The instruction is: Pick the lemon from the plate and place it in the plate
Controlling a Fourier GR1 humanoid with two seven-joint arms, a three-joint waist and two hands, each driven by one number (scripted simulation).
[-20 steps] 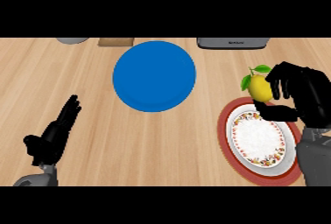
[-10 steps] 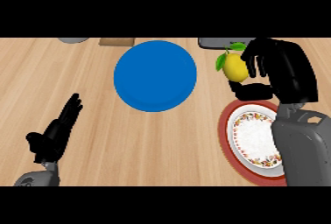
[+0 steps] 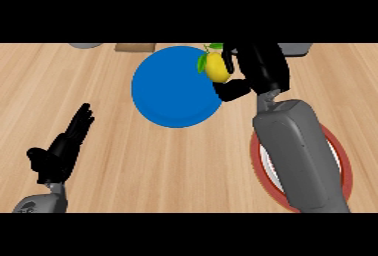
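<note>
A yellow lemon [image 3: 216, 67] with a green leaf is held in my right hand [image 3: 255, 70], whose fingers and thumb curl round it, over the right rim of the blue plate [image 3: 173, 90]. The red-rimmed patterned plate [image 3: 341, 165] lies at the lower right, mostly hidden behind my grey right forearm. My left hand [image 3: 63, 147] rests open at the lower left, fingers pointing up, apart from both plates.
At the counter's far edge sit a grey object [image 3: 87, 45] at the upper left, a brown block [image 3: 134, 47] beside it, and a dark grey item [image 3: 297, 48] behind my right hand. Bare wood lies between the left hand and the blue plate.
My right hand has carried the lemon up and to the left, from above the patterned plate to over the blue plate's right rim. The left hand has stayed put.
</note>
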